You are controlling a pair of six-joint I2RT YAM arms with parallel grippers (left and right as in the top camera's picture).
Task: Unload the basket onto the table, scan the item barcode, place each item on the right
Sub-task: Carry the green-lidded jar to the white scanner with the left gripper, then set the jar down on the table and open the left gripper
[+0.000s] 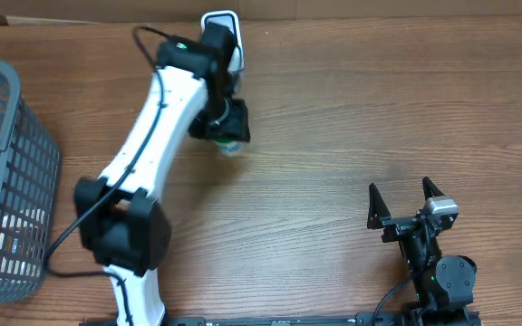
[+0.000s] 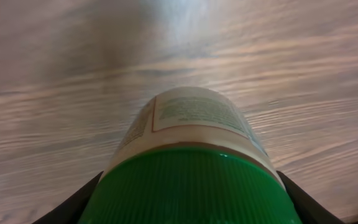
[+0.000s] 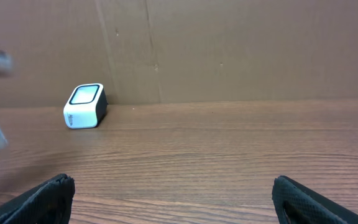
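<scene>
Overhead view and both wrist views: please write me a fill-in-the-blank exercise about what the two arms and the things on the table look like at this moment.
1. The left gripper is shut on a bottle that has a ____ cap.
2. The right gripper holds nothing, and its jaws are ____.
3. The scanner has a housing that is ____ in colour.
4. In the overhead view, the grey basket stands at the ____ edge of the picture.

Missing words: green; open; white; left

L jaws on item by scanner, R jaws wide, basket far L
</scene>
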